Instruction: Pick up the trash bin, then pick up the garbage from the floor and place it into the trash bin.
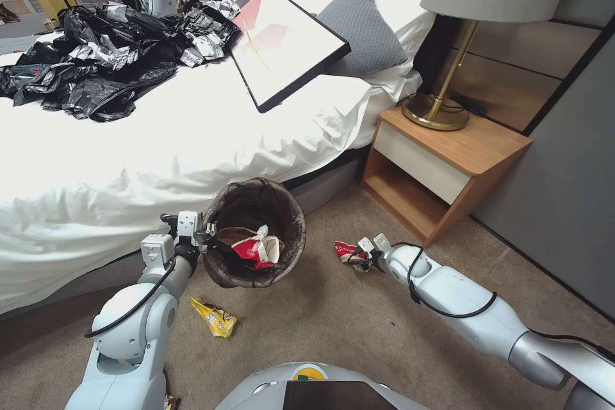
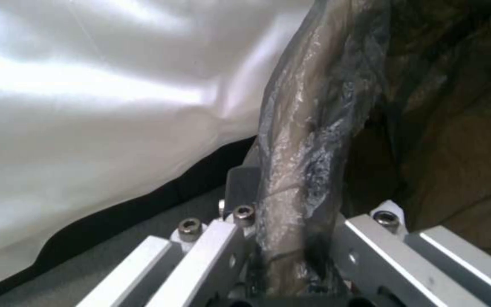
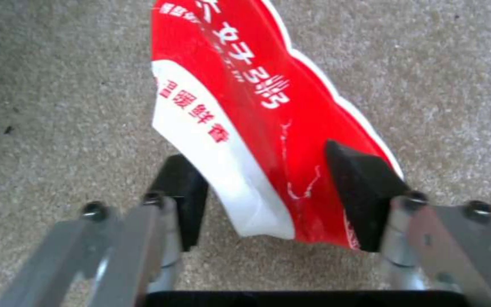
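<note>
Beside the bed (image 1: 128, 160), your left gripper (image 1: 204, 234) is clamped on the trash bin (image 1: 256, 230) rim – bin lifted off the carpet. Your right gripper (image 3: 274, 196) is closing on a red-and-white wrapper (image 3: 245, 106) – low over the floor.

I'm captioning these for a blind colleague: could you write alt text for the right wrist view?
A flattened red-and-white wrapper with printed characters sits between the two black pads of the right pincer, which is closing on it. Beige carpet lies beneath it.
</note>
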Robot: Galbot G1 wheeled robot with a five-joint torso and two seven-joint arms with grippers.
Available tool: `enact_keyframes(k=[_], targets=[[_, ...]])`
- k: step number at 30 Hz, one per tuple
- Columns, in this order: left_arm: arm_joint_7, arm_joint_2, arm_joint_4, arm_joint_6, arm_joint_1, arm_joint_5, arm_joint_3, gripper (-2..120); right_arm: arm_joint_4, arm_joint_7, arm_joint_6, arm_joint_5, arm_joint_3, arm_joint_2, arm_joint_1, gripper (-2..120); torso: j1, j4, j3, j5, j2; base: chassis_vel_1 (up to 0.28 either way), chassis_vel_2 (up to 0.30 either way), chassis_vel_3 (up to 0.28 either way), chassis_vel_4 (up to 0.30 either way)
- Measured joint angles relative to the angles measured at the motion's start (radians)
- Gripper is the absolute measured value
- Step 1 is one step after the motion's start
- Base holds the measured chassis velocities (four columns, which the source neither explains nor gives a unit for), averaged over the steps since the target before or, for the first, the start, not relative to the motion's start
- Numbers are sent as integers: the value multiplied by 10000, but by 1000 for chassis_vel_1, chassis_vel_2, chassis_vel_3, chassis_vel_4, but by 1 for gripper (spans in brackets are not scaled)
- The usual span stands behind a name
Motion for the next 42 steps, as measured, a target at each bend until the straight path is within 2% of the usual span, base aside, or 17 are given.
enact_keyframes(k=[2, 4, 5, 7, 12, 17, 22, 25, 26, 29, 31, 36, 38, 40, 42], targets=[[4, 6, 4, 0, 0, 0, 0, 0, -5, -8, 24, -28, 45, 12, -41, 43, 0, 0, 0, 0, 0, 0, 0, 0, 0], [10, 42, 11, 0, 4, 1, -18, 0, -11, -72, 141, -255, 282, 77, -254, 32, 0, 1, 0, 0, 0, 0, 0, 0, 0], [10, 42, 11, 0, 4, 1, -18, 0, -11, -72, 141, -255, 282, 77, -254, 32, 0, 1, 0, 0, 0, 0, 0, 0, 0], [15, 66, 11, 0, 19, -1, -24, 0, -8, -87, 211, -408, 519, 139, -455, 22, 0, 0, 0, 0, 0, 0, 0, 0, 0], [17, 79, -9, 0, 26, -5, -22, 0, 233, -83, 356, -544, 1127, 201, -802, 7, 0, 0, 0, 2, 0, 0, 0, 0, 0], [12, 77, -53, 0, 33, -16, -17, 0, 927, -150, 817, -435, 1809, 203, -1097, 6, 0, 1, 0, 2, 0, 0, 0, 0, 0], [-3, 85, -73, 0, -6, -40, -21, 0, 2108, -169, 1277, -253, 2703, 137, -1639, 6, 0, 2, 0, 0, 0, 0, 0, 0, 0], [-25, 52, -60, 0, -2, -35, 27, 0, 3760, -6, 1948, -256, 3674, 221, -2268, 6, 0, -1, 0, -1, 0, 0, 0, 0, 0], [-25, 52, -60, 0, -2, -35, 27, 0, 3760, -6, 1948, -256, 3674, 221, -2268, 6, 0, -1, 0, -1, 0, 0, 0, 0, 0], [-33, 9, -58, -1, 19, 12, 83, 0, 5477, 515, 1890, -181, 4258, 575, -2628, 6, 0, 1, 0, 0, 0, 0, 0, 0, 0], [-34, 6, -58, -1, 20, 20, 91, 0, 5822, 612, 1830, -143, 4320, 639, -2672, 6, 0, 2, 0, -1, 0, 0, 0, 0, 0], [-32, 11, -61, -1, 51, 95, 116, 0, 7972, 1136, 1448, 336, 4361, 684, -2824, 6, 0, 2, 0, -2, 0, 0, 0, 0, 0], [-31, 10, -62, -1, 54, 98, 116, 0, 8047, 1142, 1439, 350, 4361, 676, -2831, 6, 0, 2, 0, -2, 0, 0, 0, 0, 0], [-20, -18, -54, -1, 95, 163, 138, 0, 9198, 1235, 1275, 773, 4305, 551, -2894, 6, 0, -1, 0, -2, 1, 0, 0, 0, 0], [-17, -27, -46, -1, 91, 173, 148, 0, 9358, 1226, 1260, 864, 4249, 521, -2885, 6, 0, 0, 0, -1, 0, 0, 0, 0, 0]])
